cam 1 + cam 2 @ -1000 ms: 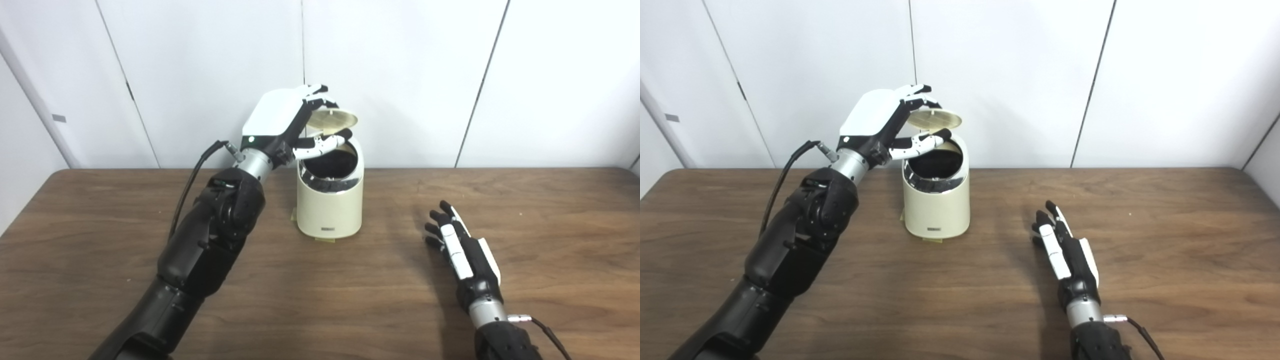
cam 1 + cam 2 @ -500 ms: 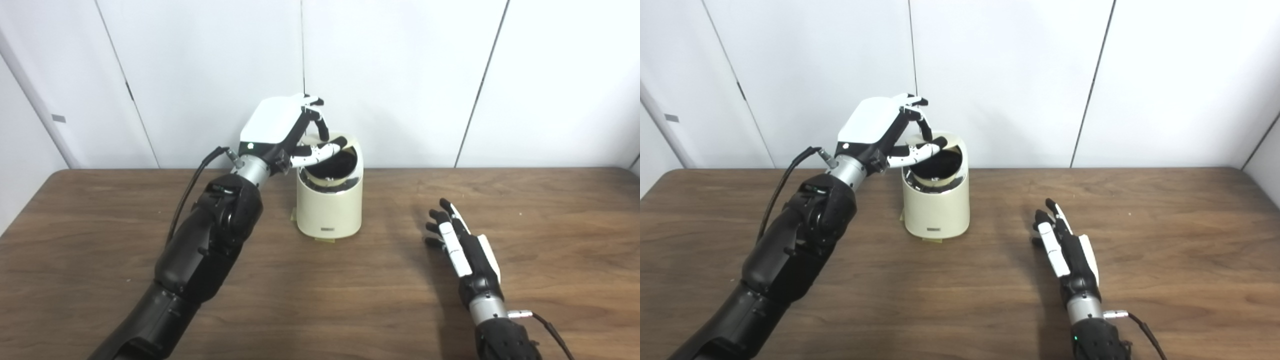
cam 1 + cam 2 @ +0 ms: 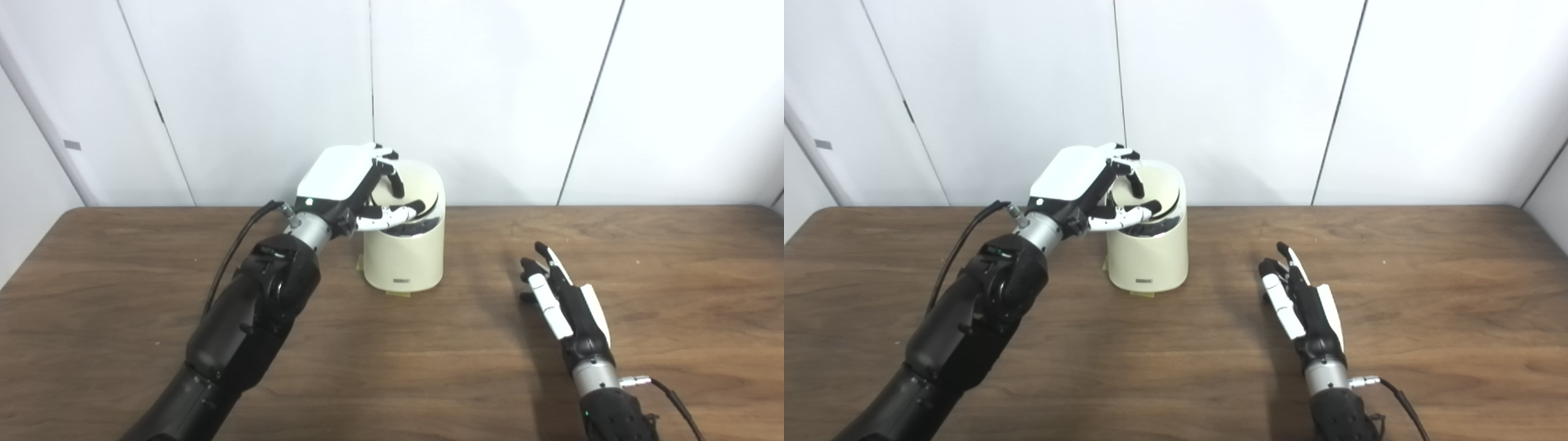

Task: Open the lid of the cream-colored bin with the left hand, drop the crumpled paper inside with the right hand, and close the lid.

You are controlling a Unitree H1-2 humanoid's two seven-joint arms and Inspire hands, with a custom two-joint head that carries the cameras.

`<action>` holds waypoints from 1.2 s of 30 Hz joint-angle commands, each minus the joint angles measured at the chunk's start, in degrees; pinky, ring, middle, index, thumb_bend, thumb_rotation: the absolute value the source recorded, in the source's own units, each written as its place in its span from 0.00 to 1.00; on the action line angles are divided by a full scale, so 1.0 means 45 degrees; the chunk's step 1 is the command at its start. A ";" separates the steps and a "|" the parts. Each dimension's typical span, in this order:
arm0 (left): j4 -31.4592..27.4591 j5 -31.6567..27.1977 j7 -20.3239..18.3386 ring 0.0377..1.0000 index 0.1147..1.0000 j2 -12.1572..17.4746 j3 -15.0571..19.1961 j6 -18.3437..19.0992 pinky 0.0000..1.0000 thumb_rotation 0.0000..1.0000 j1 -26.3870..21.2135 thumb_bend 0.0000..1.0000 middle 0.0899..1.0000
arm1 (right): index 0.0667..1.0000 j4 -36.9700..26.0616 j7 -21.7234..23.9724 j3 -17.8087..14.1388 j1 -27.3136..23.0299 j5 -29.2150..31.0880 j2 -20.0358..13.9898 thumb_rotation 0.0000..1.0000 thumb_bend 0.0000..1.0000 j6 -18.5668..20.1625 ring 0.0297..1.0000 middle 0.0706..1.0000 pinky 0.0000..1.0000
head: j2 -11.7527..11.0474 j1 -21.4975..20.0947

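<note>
The cream-colored bin [image 3: 404, 251] stood on the table [image 3: 392, 343] near its far edge, its lid [image 3: 411, 184] nearly down, with a dark gap showing along the front. The left robot hand [image 3: 343, 180] sat over the lid, fingers curled on its top and thumb at the front gap. The right robot hand [image 3: 566, 300] hung above the table well right of the bin, fingers extended and holding nothing.

Table [image 3: 392, 367]: dark brown wood grain, matt, smooth. Bin [image 3: 404, 260]: cream plastic by the look, smooth with slight sheen, glossy dark band under the lid [image 3: 407, 184]. Left hand [image 3: 352, 184] and right hand [image 3: 566, 300]: glossy white plastic shells over matt black; bare metal wrist cuffs; wall panels [image 3: 490, 92] smooth matt white.
</note>
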 commanded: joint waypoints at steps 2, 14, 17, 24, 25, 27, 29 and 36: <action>0.0124 0.0371 0.0126 0.94 0.57 0.0178 -0.0249 -0.0465 0.83 0.74 -0.0447 0.58 0.88 | 0.95 -0.0312 0.0038 0.0039 -0.0277 -0.0032 -0.0065 0.92 0.59 -0.0378 0.83 0.86 0.72 | 0.0056 -0.0046; 0.0461 0.1334 -0.0679 0.98 0.71 0.0298 -0.1203 -0.0545 0.89 0.89 -0.0385 0.57 0.93 | 0.96 -0.0382 -0.0058 0.0078 -0.0298 -0.0237 -0.0060 0.94 0.58 -0.0335 0.83 0.86 0.71 | 0.0193 -0.0139; 0.0500 0.1475 -0.0765 0.98 0.71 0.0355 -0.1383 -0.0520 0.90 0.89 -0.0385 0.58 0.94 | 0.96 -0.0397 -0.0114 0.0071 -0.0322 -0.0386 -0.0065 0.96 0.57 -0.0300 0.81 0.86 0.71 | 0.0219 -0.0171; 0.0437 0.1762 -0.1330 0.98 0.68 0.0593 -0.1706 -0.0435 0.91 0.86 -0.0377 0.57 0.95 | 0.97 -0.0449 -0.0093 -0.0033 -0.0337 -0.0288 -0.0009 0.94 0.53 -0.0333 0.82 0.85 0.71 | 0.0236 -0.0184; 0.0413 0.1790 -0.1439 0.99 0.68 0.0611 -0.1719 -0.0413 0.91 0.87 -0.0376 0.57 0.95 | 0.97 -0.0428 -0.0086 -0.0044 -0.0356 -0.0265 -0.0012 0.94 0.53 -0.0343 0.82 0.85 0.70 | 0.0236 -0.0184; 0.0379 0.1824 -0.1561 0.99 0.67 0.0623 -0.1718 -0.0381 0.91 0.86 -0.0359 0.57 0.95 | 0.97 -0.0426 -0.0066 -0.0050 -0.0376 -0.0257 -0.0028 0.94 0.52 -0.0325 0.81 0.85 0.70 | 0.0229 -0.0165; 0.0285 0.1856 -0.1649 0.98 0.66 0.0655 -0.1694 -0.0357 0.91 0.85 -0.0319 0.57 0.94 | 0.97 -0.0410 -0.0079 -0.0037 -0.0367 -0.0300 -0.0041 0.94 0.52 -0.0352 0.81 0.85 0.70 | 0.0222 -0.0175; -0.0030 0.1150 -0.1144 0.96 0.68 0.0528 -0.0972 -0.0348 0.88 0.83 0.0020 0.57 0.92 | 0.97 -0.0441 -0.0095 -0.0043 -0.0345 -0.0280 0.0010 0.94 0.52 -0.0324 0.81 0.85 0.70 | 0.0213 -0.0180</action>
